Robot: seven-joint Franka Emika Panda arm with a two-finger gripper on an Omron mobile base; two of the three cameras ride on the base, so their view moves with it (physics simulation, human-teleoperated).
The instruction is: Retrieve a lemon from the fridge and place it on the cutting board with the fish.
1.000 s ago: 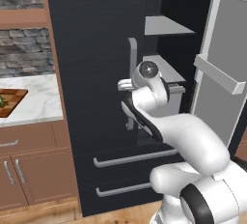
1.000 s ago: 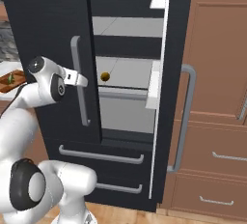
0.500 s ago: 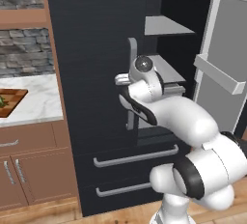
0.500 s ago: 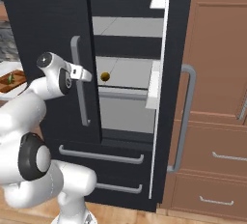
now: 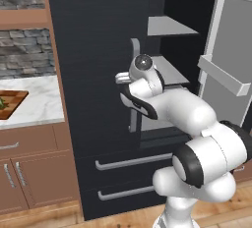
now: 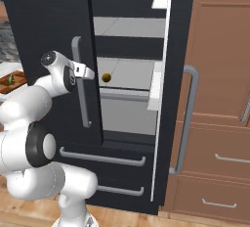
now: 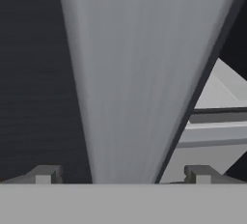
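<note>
One door open, lemon untouched

Nearest the camera, the robot's two-finger claw (image 7: 120, 174) stands spread wide with nothing between its tips, which straddle the long grey bar handle (image 6: 80, 89) of the closed left door. Beyond that handle, the tall matte black double-door fridge (image 6: 53, 20) has its right door swung out, baring grey inner shelves. On the middle shelf, at about three o'clock from the claw and apart from it, sits the small round yellow-olive lemon (image 6: 106, 78). Farther off at nine o'clock, on the white marble surface (image 5: 34, 99), lies the brown wooden checkered cutting board (image 5: 11, 103) carrying the slim green-silver fish (image 6: 10, 79). By my reading, access is gained; reaching in, grasping, carrying and placing all remain.
</note>
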